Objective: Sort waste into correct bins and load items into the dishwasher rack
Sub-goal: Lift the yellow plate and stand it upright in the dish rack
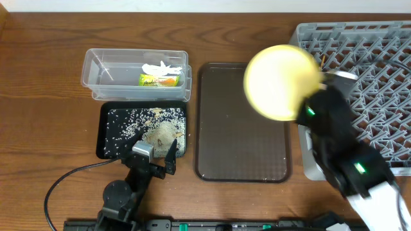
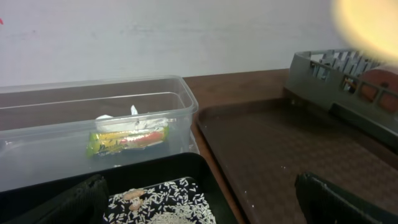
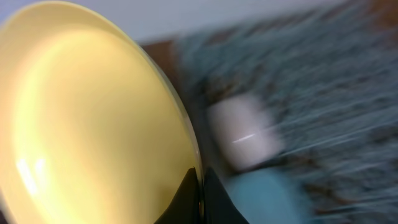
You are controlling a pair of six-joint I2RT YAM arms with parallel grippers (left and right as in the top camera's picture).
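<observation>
My right gripper [image 3: 200, 190] is shut on the rim of the yellow-green plate [image 1: 280, 82], held tilted in the air over the left edge of the grey dishwasher rack [image 1: 376, 38]. The right wrist view is blurred; behind the plate [image 3: 93, 124] it shows a white bowl [image 3: 245, 134] and a light blue bowl [image 3: 273, 196] in the rack. The clear tub [image 1: 103, 80] holds the green-and-orange wrapper [image 1: 158, 80] and white paper bits [image 1: 160, 67]. The black tray [image 1: 106, 144] holds rice and scraps [image 1: 160, 128]. My left gripper [image 1: 154, 160] is open and empty over the black tray's front edge. A thin wooden stick, likely a chopstick, stands in the rack just behind the plate.
The dark brown serving tray [image 1: 241, 122] lies between the bins and the rack, with a few specks on it. A black cable [image 1: 64, 183] runs on the table at the front left. The left arm's base stands at the front edge.
</observation>
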